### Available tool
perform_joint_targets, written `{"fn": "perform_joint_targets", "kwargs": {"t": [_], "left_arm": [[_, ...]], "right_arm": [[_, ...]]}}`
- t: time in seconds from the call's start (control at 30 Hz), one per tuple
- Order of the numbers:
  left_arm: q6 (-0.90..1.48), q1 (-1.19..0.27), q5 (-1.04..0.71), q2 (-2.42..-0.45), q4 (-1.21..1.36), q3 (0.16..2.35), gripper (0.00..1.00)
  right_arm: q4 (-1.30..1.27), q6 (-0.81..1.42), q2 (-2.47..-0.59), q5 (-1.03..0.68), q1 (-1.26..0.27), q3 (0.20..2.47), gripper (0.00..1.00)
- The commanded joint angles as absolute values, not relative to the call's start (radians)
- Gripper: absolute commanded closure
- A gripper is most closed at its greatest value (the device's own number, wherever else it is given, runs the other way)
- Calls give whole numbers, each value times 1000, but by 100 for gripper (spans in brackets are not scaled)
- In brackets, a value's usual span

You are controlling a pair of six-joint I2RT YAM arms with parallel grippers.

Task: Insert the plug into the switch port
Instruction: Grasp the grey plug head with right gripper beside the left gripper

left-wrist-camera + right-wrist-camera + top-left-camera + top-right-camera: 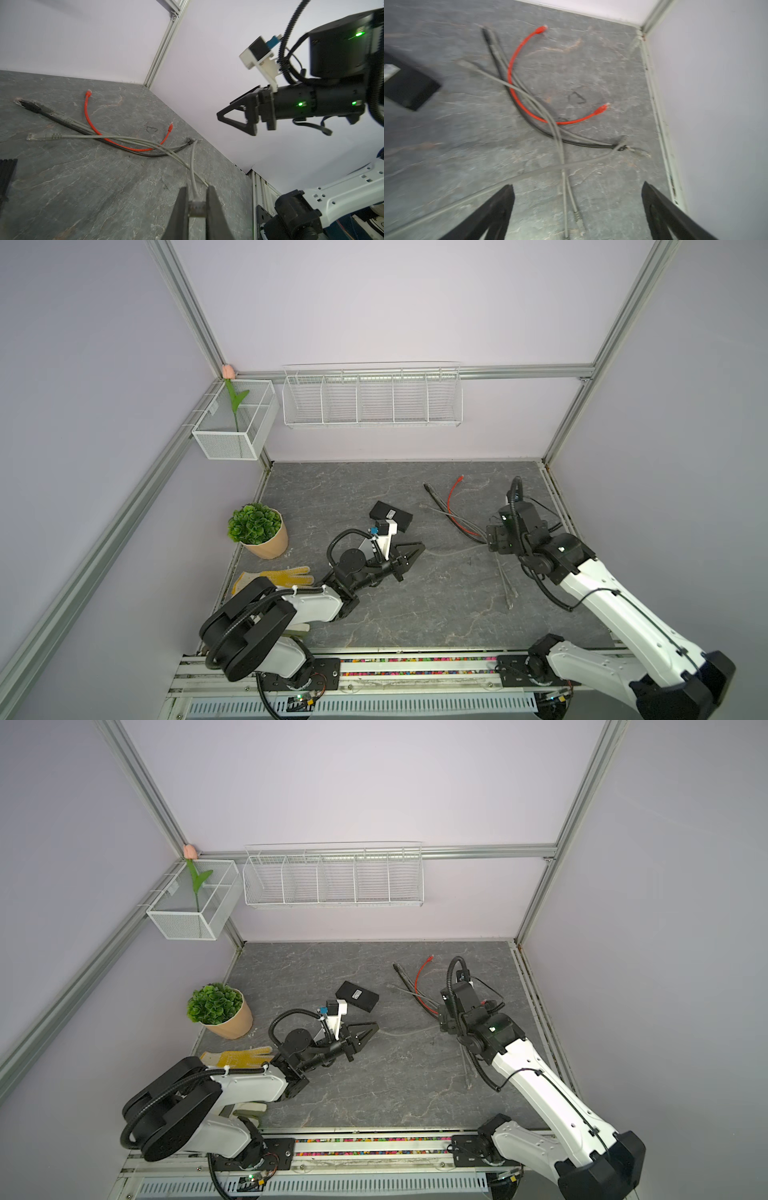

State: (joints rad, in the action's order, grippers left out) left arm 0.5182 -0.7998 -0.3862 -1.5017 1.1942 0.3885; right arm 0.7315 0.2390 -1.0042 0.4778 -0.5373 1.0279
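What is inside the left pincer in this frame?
A grey plug sits clamped in the shut left pincer, its grey cable trailing out over the table. The fingers cover the plug's sides, so its latch cannot be seen.

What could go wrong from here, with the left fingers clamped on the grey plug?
1. The grey cable runs from the left gripper into the cable pile and crosses the others. Carrying it to the switch may drag them along.
2. The cable leaves the fingers forward, so the grey plug seems to face back toward the wrist. Inserting it may need a regrasp.
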Motion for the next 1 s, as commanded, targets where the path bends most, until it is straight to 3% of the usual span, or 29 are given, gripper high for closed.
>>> {"fn": "perform_joint_targets", "kwargs": {"t": [0.0, 0.07, 0.27, 0.4, 0.67, 0.97], "left_arm": [[531, -806, -427, -1578, 1414, 389, 100], [529, -807, -466, -1594, 1406, 401, 100], [532, -807, -573, -1553, 1380, 411, 100], [479, -807, -646, -1450, 1200, 426, 100], [345, -805, -612, -1168, 783, 441, 100], [310, -805, -611, -1088, 699, 443, 100]], "right_arm": [[542, 96, -868, -18, -537, 946, 4], [440, 49, -795, -287, -537, 890, 5], [495, -29, -907, -438, -537, 956, 17], [475, -93, -995, -597, -538, 955, 24], [531, -205, -1097, -711, -543, 1015, 30], [611, -295, -1192, -719, -593, 1061, 44]]}}
